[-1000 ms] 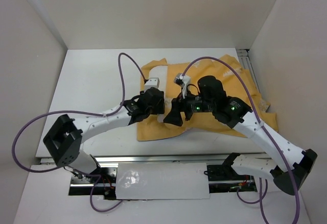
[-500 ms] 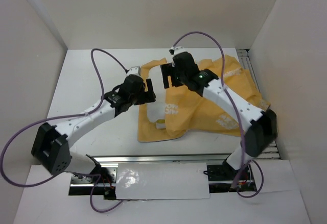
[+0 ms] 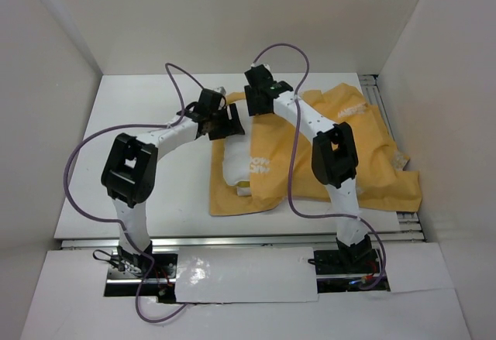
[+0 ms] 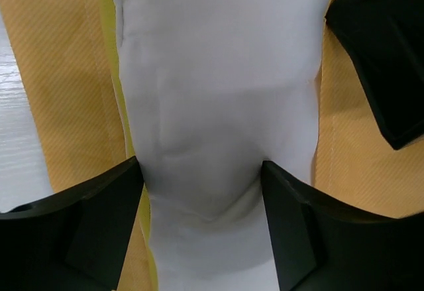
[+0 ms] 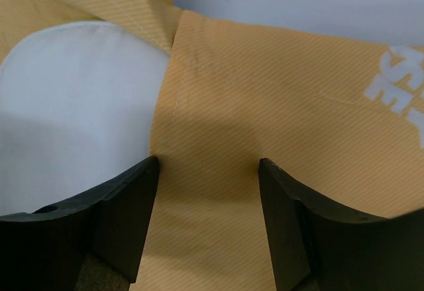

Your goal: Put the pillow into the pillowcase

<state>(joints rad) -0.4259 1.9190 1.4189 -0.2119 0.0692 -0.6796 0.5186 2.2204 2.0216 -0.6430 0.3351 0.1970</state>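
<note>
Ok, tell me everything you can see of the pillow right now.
The pillow is plump, soft white fabric with faint seams and a pale yellowish edge. It lies mostly covered by the orange-yellow pillowcase; only a strip shows at the sack's left side. The left gripper has its jaws open over it, not yet gripping the fabric.

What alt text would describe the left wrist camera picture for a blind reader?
Two black fingers stand open over a plump white fabric pillow, not yet squeezing it. Orange-yellow pillowcase fabric lies either side, and another black finger shows at upper right.
</note>
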